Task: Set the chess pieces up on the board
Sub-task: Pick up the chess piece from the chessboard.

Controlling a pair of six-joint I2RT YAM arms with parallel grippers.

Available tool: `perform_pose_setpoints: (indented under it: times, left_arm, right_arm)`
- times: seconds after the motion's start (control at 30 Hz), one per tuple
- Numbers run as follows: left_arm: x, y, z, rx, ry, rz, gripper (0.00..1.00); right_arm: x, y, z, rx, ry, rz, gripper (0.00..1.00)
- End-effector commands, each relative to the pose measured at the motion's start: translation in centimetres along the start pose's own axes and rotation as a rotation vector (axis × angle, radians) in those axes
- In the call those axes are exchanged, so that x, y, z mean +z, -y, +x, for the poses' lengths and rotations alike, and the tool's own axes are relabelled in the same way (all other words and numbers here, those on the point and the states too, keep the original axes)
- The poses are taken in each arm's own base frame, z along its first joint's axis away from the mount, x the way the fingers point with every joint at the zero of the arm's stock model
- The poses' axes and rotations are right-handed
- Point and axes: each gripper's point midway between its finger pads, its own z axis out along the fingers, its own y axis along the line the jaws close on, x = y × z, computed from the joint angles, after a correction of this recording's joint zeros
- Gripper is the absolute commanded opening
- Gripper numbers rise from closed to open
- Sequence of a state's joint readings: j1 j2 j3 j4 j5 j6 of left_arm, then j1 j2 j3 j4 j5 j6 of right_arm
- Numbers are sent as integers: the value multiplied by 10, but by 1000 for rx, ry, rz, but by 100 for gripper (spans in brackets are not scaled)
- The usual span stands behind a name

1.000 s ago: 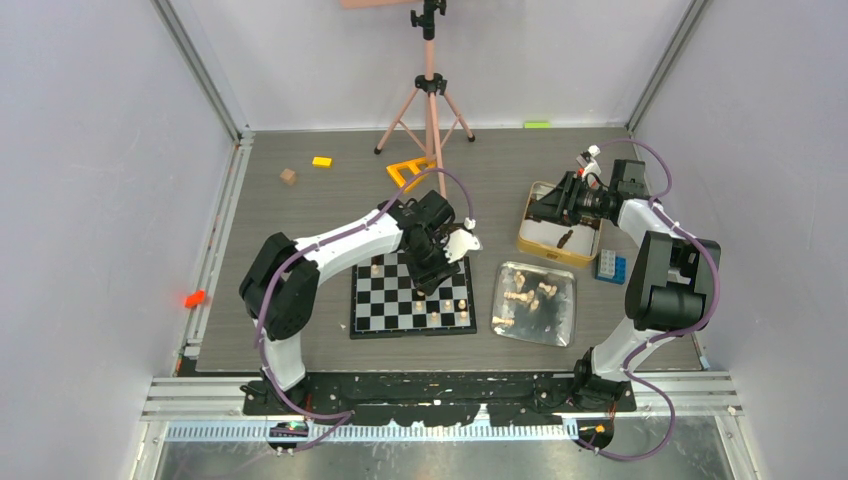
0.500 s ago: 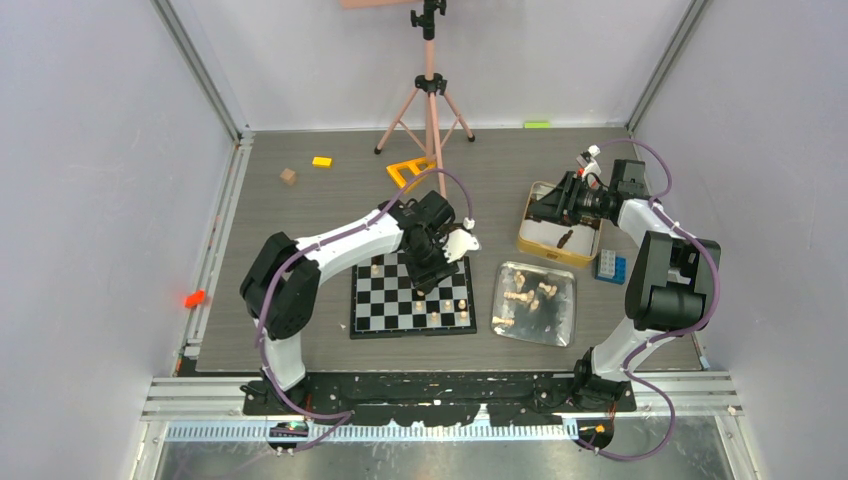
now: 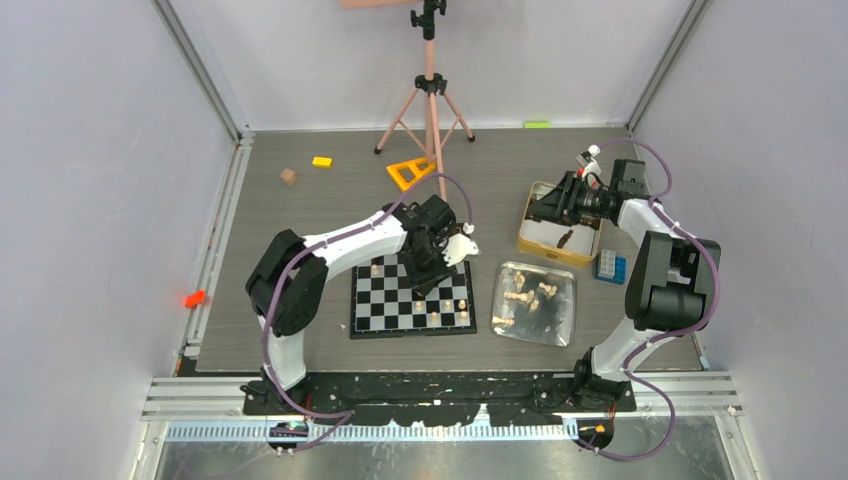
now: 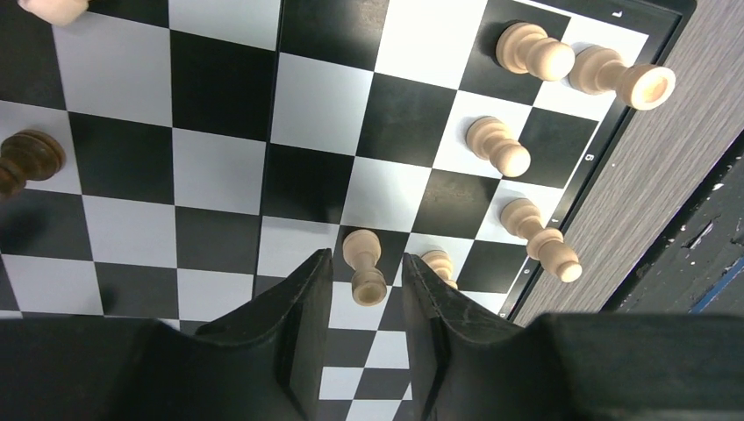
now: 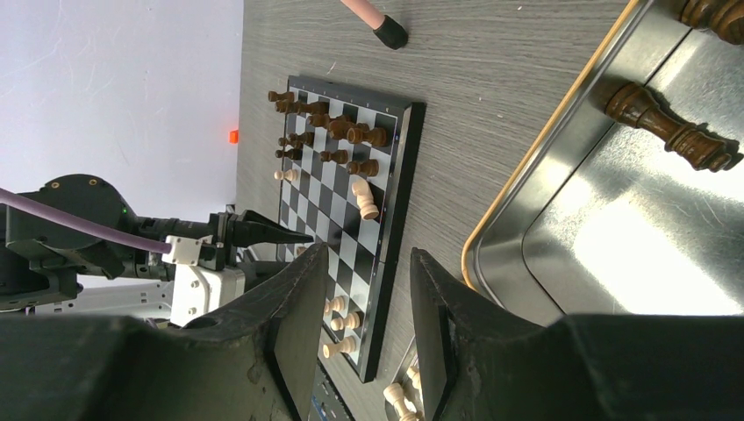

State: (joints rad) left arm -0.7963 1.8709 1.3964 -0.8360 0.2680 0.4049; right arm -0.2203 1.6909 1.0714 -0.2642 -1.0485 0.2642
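Down at the left gripper (image 4: 368,259), the two fingers (image 4: 298,333) stand apart with a light pawn (image 4: 362,267) upright between their tips. A sliver of square shows on either side of it, so nothing is clamped. The pawn stands on the board (image 4: 219,158), a couple of squares in from the bordered edge. More light pieces (image 4: 497,145) stand along that edge, one of them just beside the right-hand finger. A dark piece (image 4: 26,158) sits well apart, at the left rim of the wrist view. From above, this gripper hangs over the right half of the board.

The right gripper (image 5: 368,253) is also apart and holds nothing. It hovers over the left side of the gold-rimmed tin (image 5: 526,167), where a dark chessman (image 5: 671,132) lies on its side on the shiny floor. Its camera also shows dark pieces (image 5: 325,127) massed at the board's far side. Right of the board, in front of the tin, lies the silver tray (image 3: 570,335), with several light chessmen (image 3: 525,295) scattered in it.
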Motion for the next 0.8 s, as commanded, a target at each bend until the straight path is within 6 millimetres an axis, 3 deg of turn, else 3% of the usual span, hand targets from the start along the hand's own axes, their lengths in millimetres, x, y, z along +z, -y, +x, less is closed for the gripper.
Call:
perform_pose_setpoints:
  times: [0.0, 0.3, 0.4, 0.6, 0.77]
  left_arm:
    - [3, -1, 9, 6, -28, 7, 35]
    - [-12, 3, 5, 17, 3, -5, 13]
    - [-22, 2, 7, 26, 16, -29, 0]
    - [-45, -6, 23, -5, 28, -60, 0]
    - [-60, 7, 52, -3, 20, -30, 0]
  right_arm:
    - [-6, -11, -17, -67, 33, -8, 45]
    - [-5, -10, -16, -66, 33, -7, 46]
    - [-5, -10, -16, -65, 33, -5, 46]
    - [-6, -11, -17, -69, 36, -4, 45]
    - [-7, -13, -17, -75, 39, -5, 45]
